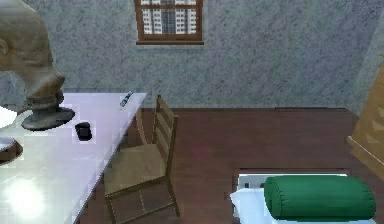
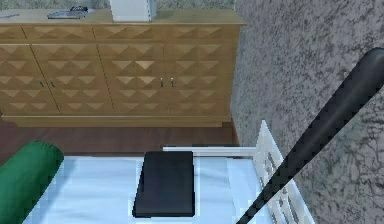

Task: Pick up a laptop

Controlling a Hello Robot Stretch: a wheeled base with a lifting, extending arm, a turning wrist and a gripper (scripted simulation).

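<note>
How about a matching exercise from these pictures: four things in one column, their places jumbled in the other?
Things:
1. laptop
2. bust
3. window
4. chair

Places:
A. on the white table
B. in the wall
C. flat on the bed
D. on the floor beside the white table

Pairs: 1-C, 2-A, 3-B, 4-D

A bust (image 1: 30, 60) stands on the white table (image 1: 70, 160), a wooden chair (image 1: 145, 160) beside it, a dresser (image 2: 120, 70) against the wall.
</note>
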